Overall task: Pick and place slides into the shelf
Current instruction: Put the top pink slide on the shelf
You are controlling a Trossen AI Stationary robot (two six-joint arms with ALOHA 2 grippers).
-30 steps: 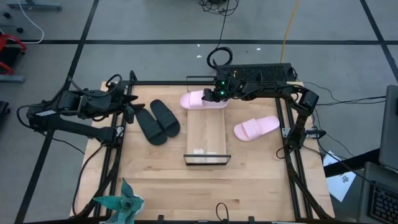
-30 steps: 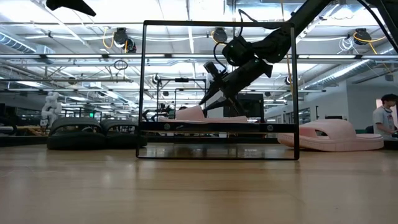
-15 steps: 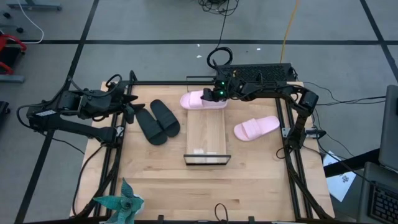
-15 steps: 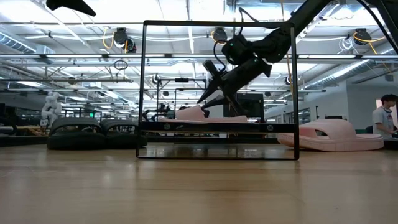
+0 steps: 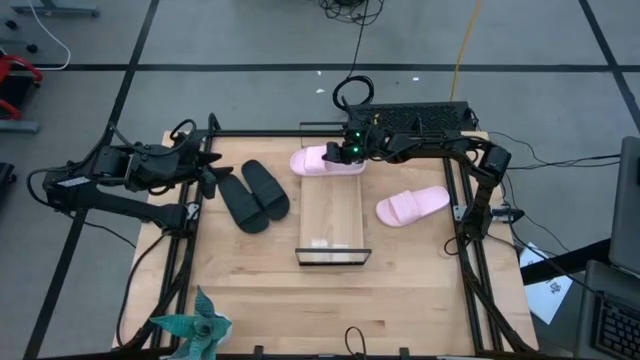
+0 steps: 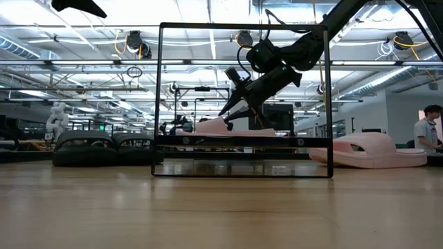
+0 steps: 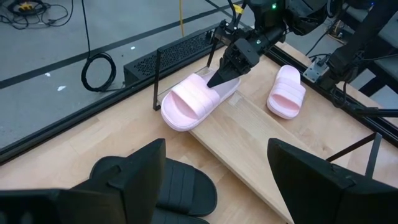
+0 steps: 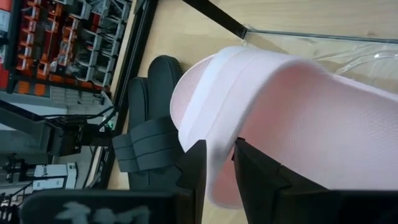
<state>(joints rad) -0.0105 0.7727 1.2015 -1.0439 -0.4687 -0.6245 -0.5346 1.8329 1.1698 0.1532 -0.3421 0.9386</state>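
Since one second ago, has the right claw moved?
Yes, slightly. In the low view the right claw has shifted a little left along the shelf, staying at the pink slide.

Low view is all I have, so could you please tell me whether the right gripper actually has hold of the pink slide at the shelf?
Observer: Yes. In the right wrist view the right gripper is closed on the edge of the pink slide.
Operator: Thank you. How does that slide lie on the shelf?
Observer: From above it lies crosswise over the far end of the shelf, with its toe sticking out past the shelf's left side.
Operator: And is the left arm anywhere near?
Observer: No. The left gripper waits open at the table's left edge, beside the black slides.
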